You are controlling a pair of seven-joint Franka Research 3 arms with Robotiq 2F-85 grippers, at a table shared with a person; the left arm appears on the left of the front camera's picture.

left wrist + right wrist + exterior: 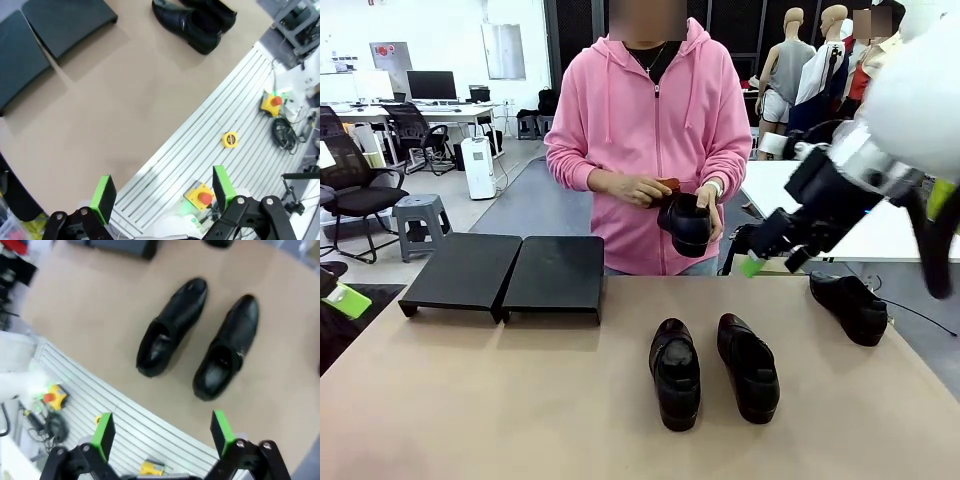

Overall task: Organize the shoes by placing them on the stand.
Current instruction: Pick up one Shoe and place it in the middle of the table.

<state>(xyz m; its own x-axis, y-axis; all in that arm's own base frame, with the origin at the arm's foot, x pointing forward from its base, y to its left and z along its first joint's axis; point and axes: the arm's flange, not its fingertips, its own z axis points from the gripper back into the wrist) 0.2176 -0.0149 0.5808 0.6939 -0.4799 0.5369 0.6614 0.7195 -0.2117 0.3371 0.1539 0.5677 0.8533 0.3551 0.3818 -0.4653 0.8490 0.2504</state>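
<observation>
Nothing is on the stand (555, 275) yet. Both your grippers are spread wide and empty. The left gripper (162, 192) sits out to the stand's left, and the right gripper (161, 434) hangs high to the stand's right, looking down on two shoes. Those two, the first shoe (675, 372) and its neighbour (748, 365), lie close side by side on the table, right of the stand and nearer the robot's side. If you come down on one carelessly, a finger will likely clip the other. The leather is glossy, so a pinch across the rounded toe may slip; I judge the collar the safer hold. The third shoe (850, 305) lies farther right of the stand. The fourth shoe (685, 222) is in the person's hands (640, 188), beyond the stand's right end, so watch that they do not reach in under your arm.
</observation>
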